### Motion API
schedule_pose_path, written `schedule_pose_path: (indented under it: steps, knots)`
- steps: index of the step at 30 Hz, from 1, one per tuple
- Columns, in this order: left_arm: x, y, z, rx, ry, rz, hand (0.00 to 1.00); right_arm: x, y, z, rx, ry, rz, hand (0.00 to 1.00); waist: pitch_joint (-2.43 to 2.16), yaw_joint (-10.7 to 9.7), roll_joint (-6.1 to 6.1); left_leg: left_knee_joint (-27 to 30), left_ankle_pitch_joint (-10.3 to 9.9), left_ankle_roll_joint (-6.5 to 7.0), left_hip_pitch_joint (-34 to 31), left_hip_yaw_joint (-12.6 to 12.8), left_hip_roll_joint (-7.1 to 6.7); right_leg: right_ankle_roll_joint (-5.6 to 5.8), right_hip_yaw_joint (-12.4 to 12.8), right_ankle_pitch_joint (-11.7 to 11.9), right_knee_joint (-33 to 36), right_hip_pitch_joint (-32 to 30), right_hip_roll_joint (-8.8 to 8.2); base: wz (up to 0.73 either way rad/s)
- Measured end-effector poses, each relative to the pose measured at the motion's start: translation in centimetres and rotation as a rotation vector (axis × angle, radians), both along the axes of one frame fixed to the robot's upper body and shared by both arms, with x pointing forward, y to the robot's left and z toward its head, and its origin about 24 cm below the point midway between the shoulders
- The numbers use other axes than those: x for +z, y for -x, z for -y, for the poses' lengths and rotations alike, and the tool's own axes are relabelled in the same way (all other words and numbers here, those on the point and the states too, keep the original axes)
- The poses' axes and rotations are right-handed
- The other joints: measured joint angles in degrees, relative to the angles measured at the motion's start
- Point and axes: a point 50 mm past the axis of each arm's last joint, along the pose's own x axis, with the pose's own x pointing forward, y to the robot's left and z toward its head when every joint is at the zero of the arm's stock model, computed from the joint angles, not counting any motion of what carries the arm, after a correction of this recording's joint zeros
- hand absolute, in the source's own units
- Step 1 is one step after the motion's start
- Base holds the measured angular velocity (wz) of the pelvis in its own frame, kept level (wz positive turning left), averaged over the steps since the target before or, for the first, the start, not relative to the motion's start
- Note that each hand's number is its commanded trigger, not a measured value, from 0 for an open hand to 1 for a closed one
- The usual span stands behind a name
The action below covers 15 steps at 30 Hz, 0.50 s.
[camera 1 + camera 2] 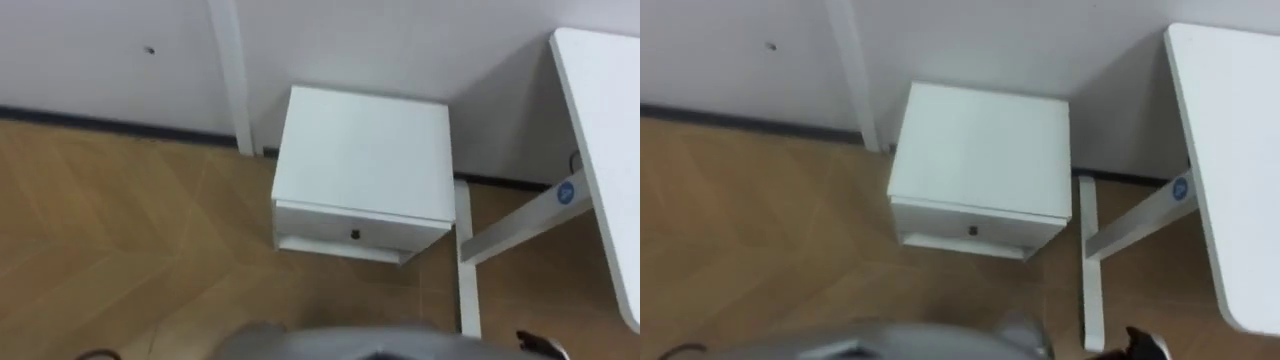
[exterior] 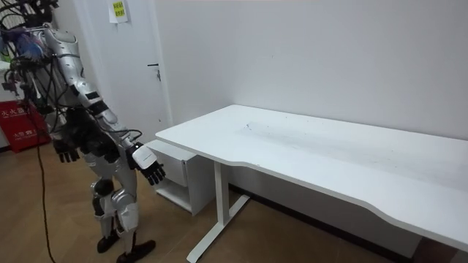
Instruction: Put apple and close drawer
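Herringbone wood floor (image 1: 130,220) runs up to a white wall (image 1: 100,50), and against that wall stands a small white bedside cabinet (image 1: 365,150). Beside the cabinet, on the robot's right, is a long white counter (image 1: 605,150) with a bare top.

The robot stands facing the cabinet, a step back from it. Its right hand (image 2: 151,169) hangs out in front of its hip with the fingers loosely spread and nothing in them. Its left hand (image 2: 67,153) hangs low at its other side, fingers relaxed and empty too.

The cabinet's drawer (image 1: 320,225), marked by a small dark knob (image 1: 355,235), looks pushed in flush under the top, above an open shelf. Where the apple is I cannot tell. Neither hand carries it, and the cabinet top is bare.

My judgement is that either the job is finished, with the fruit shut inside the drawer, or nothing has been started. If it has not been started, the apple must be fetched, the drawer pulled open, the apple placed inside and the drawer closed.
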Motion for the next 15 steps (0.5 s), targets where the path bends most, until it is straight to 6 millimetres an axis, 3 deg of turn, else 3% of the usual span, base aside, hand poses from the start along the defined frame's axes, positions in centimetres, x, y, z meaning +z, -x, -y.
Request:
schedule_pose_path:
  steps: [2, 6, 10, 15]
  knots:
    - [0.0, -0.9, 0.1, 0.006, -0.012, 0.037, 0.0, -0.1, -0.5, -0.4, -0.06, -0.023, 0.037, 0.0, 0.05, -0.2, -0.58, -1.3, 0.0, -0.01, 1.4, 0.3, 0.07, 0.34, 0.1, 0.4, -6.0, 4.0, 1.1, -0.17]
    - [-0.1, -1.5, 0.6, 0.027, -0.002, 0.069, 0.0, -0.6, 0.0, -1.5, -0.179, -0.093, 0.05, 0.0, -0.01, -0.1, -0.33, -4.2, 0.6, -0.86, 4.0, 0.8, 0.34, 0.14, 1.2, -0.4, -7.3, 5.3, 1.85, -0.13]
    - [-0.6, -0.3, 1.8, 0.107, 0.022, 0.043, 0.0, -1.1, 2.0, -2.6, -0.373, -0.184, 0.022, 0.0, 0.01, 0.1, -0.25, -4.6, 0.8, -1.21, 4.8, 1.0, 0.38, -0.02, 1.5, -1.6, -7.3, 5.5, 1.89, -0.09]
    - [-0.9, 1.4, 2.3, 0.157, 0.041, -0.017, 0.0, -1.3, 3.4, -3.2, -0.493, -0.232, 0.003, 0.0, 0.17, -0.2, -0.19, -4.9, 0.8, -1.23, 5.4, 0.9, 0.38, -0.22, 1.5, -2.2, -7.3, 5.9, 1.95, -0.02]
